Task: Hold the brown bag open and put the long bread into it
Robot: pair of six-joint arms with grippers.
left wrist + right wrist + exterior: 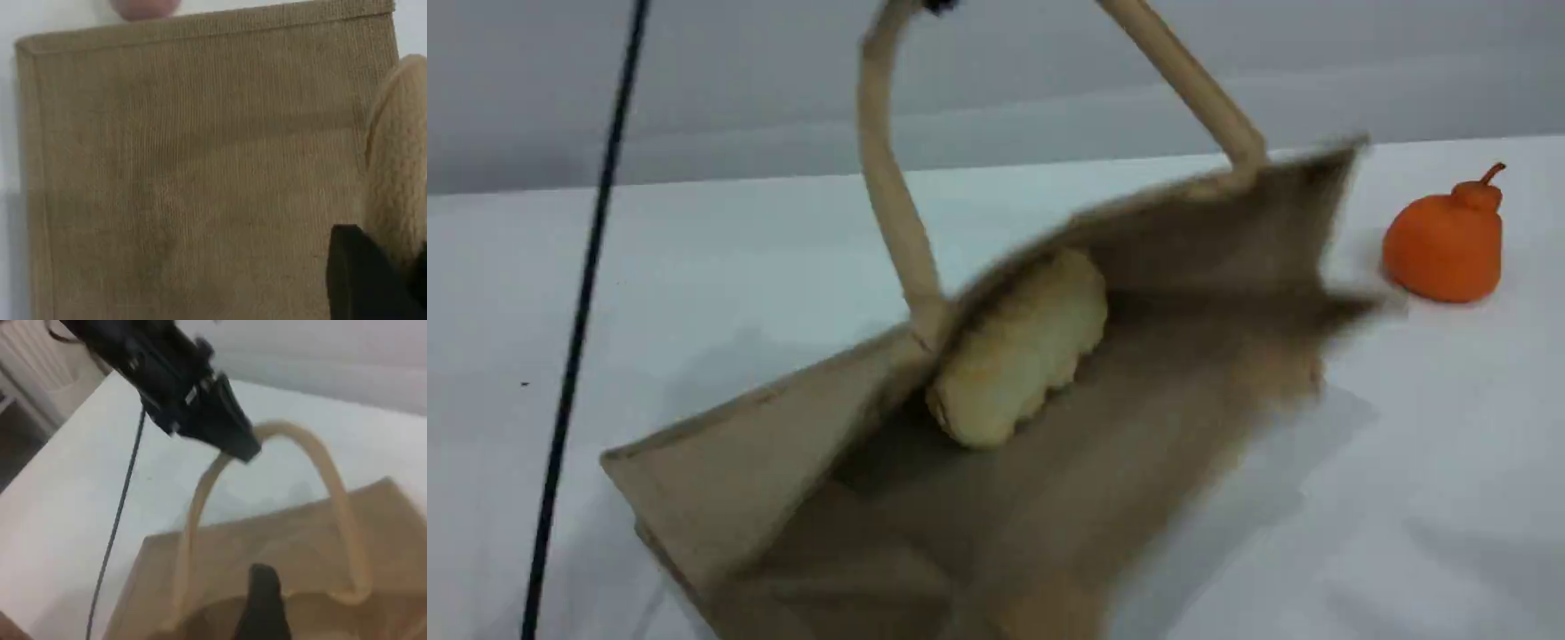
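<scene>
The brown bag (738,462) hangs tilted by one beige handle (889,187), its mouth gaping toward the scene camera and its right edge blurred. The long bread (1018,347) lies inside, against the bag's back wall just below the rim. In the right wrist view my left gripper (241,447) is shut on the top of that handle (320,463). The left wrist view shows the bag's flat side (200,173) and the handle (397,167) beside a black fingertip (353,277). My right gripper's fingertip (263,603) hovers above the bag's mouth, open and holding nothing.
An orange pear-shaped toy (1445,244) sits on the white table (694,240) to the right of the bag. A black cable (583,302) runs down the left side of the scene view. A pink object (143,8) peeks out beyond the bag's far edge.
</scene>
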